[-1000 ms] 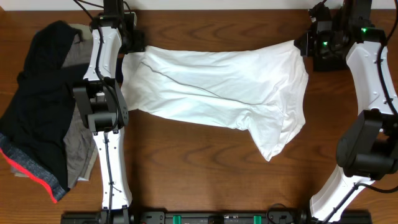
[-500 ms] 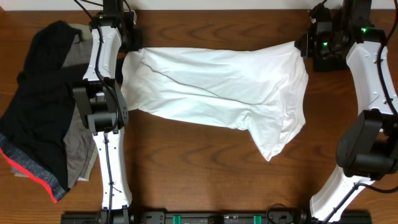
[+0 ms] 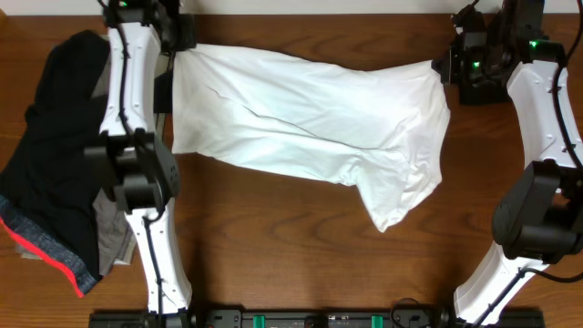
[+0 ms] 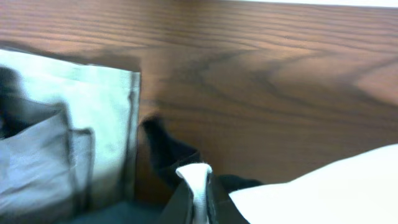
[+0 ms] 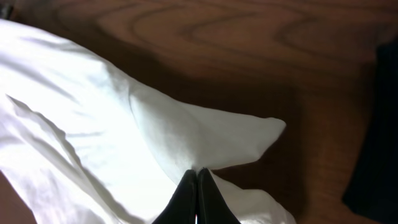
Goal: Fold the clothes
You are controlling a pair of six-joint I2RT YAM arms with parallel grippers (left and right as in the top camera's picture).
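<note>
- Wooden bench [image 3: 273,237] runs under both arms, brown and grained.
- White shirt [image 3: 301,118] lies across the far middle of it, stretched between the two arms, with one sleeve trailing toward the near right.
- Left claw [image 4: 200,177] is pinched tight on a thin fold of the shirt's far-left corner; a second ago it stood partly open beside that corner.
- Since then the left arm has lifted straight up, taking the corner with it.
- That end of the shirt now sits higher than before, and its left edge lies straighter.
- Right claw [image 5: 197,177] is closed on the shirt's far-right corner and sits where it was a second ago.
- Dark pile [image 3: 55,182] of black, grey and red-hemmed clothes lies on the left of the bench, just beside the left arm, unmoved.
</note>
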